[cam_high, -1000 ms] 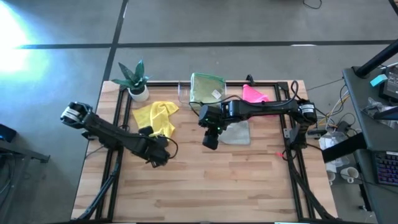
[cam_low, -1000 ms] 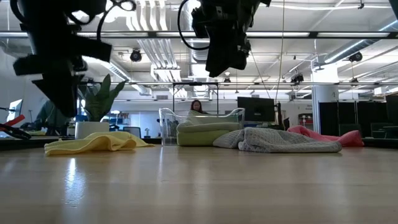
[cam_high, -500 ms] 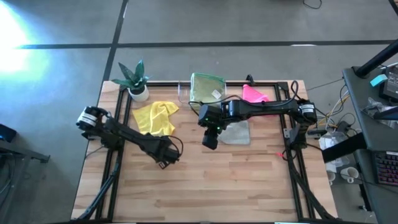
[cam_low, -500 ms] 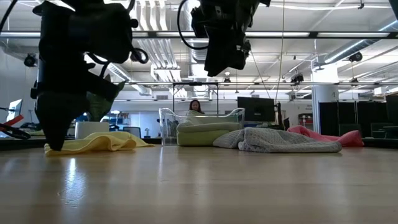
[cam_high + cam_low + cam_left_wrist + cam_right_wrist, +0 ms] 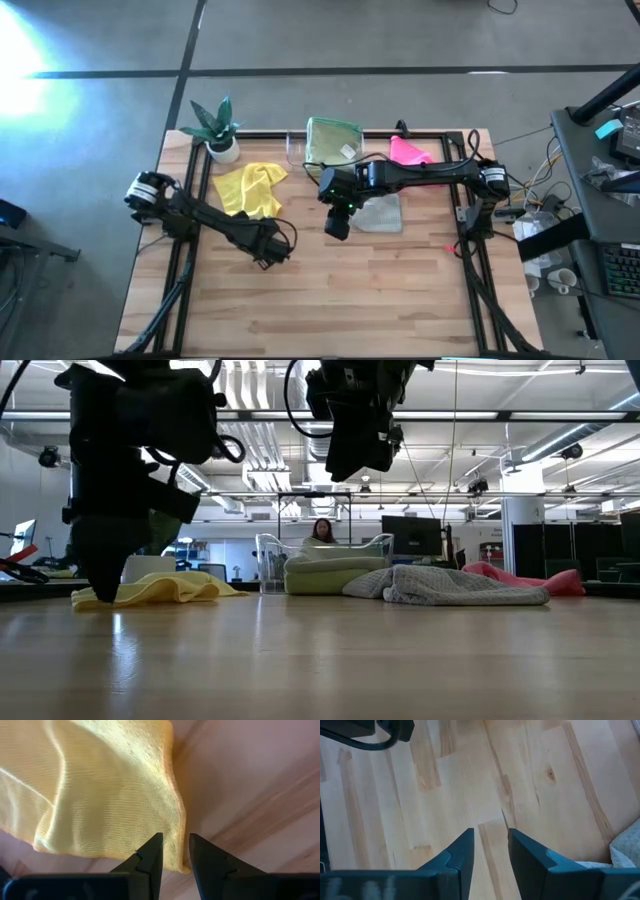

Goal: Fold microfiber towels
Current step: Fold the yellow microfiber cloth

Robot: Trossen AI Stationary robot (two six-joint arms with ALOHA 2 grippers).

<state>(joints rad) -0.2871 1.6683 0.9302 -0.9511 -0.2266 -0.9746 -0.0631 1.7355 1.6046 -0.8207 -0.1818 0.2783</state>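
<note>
Two grippers, both parted, empty. Left gripper (image 5: 174,851) low over yellow towel (image 5: 249,188), its corner between jaws: reach-to-grasp step. Next, I judge: close, lift corner. Right gripper (image 5: 490,849) hovers beside grey towel (image 5: 380,213).

Table (image 5: 330,300): pale wood planks, black frame rails along its sides. Plant (image 5: 213,120): green spiky leaves in a white pot (image 5: 225,150), at the far left corner. Tray (image 5: 296,150): clear plastic, at the far edge near the middle. Person (image 5: 322,531): seen in the low view, beyond the tray. Monitor (image 5: 411,536): dark screen in the room behind.
</note>
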